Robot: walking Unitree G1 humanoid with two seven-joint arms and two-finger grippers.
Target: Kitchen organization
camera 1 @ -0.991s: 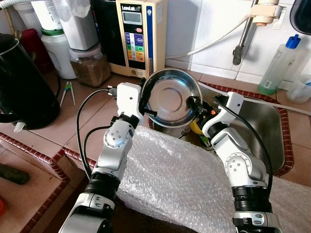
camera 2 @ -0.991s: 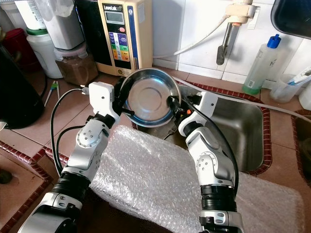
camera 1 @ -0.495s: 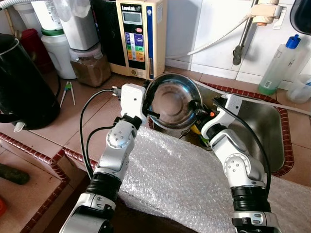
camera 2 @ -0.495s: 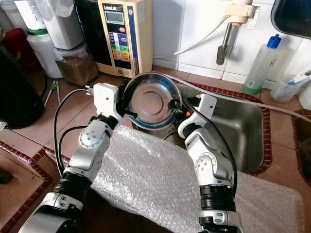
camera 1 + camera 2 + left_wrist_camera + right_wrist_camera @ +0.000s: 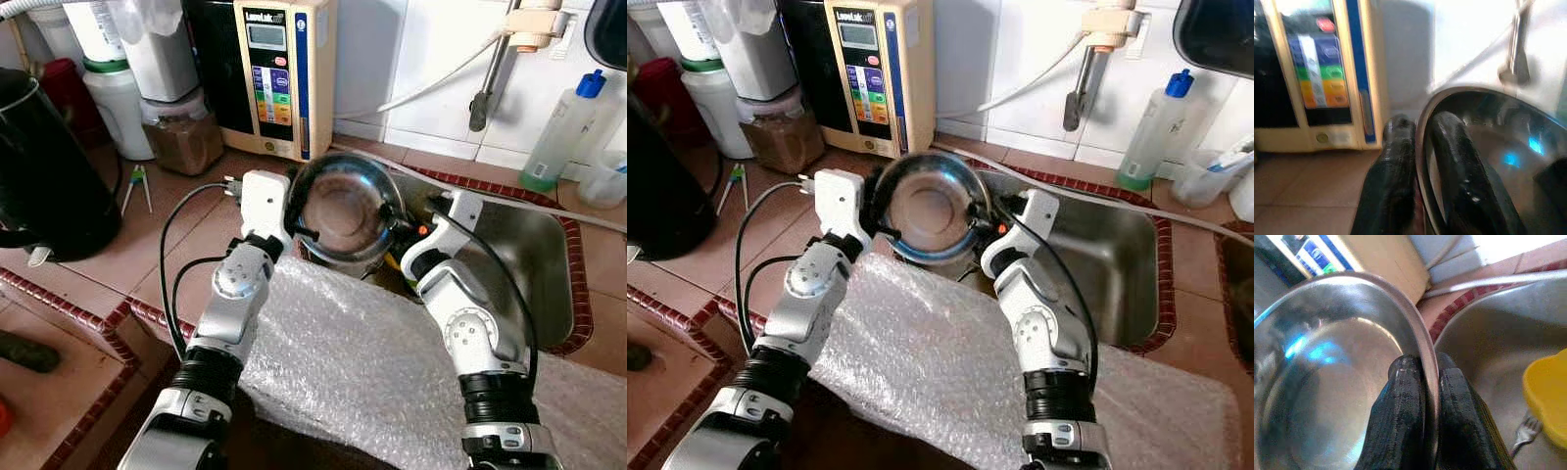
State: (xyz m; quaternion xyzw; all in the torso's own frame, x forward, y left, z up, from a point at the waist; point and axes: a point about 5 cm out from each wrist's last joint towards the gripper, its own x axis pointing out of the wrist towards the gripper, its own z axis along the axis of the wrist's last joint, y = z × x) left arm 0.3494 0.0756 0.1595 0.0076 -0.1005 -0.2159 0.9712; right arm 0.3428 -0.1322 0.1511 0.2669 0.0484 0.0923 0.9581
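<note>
- The round, shiny stainless-steel bowl [image 5: 343,206] hangs in the air over the near-left corner of the sink, tilted so that its hollow faces up toward the head camera; it rests on nothing.
- The left gripper [image 5: 297,209] is clamped on the bowl's left rim, one black finger [image 5: 1393,186] outside the wall and the other inside, with only the thin steel edge between them.
- The right gripper [image 5: 402,217] pinches the opposite rim the same way, its fingers [image 5: 1403,416] closed tight on either side of the edge.
- Two grips across from each other probably keep so wide and slippery a dish from swinging or twisting, which a single pinch at the rim could hardly prevent.
- Beneath it lies the steel sink basin [image 5: 534,255], holding a yellow plastic item [image 5: 1547,404] and a metal fork [image 5: 1522,438] at its near edge.
- In front of the sink a sheet of clear bubble wrap [image 5: 353,362] covers the tiled counter; I judge it a soft landing place for the bowl.
- Behind stands a beige water-purifier unit with coloured buttons [image 5: 279,73], close enough that the bowl needs care when moved.
</note>
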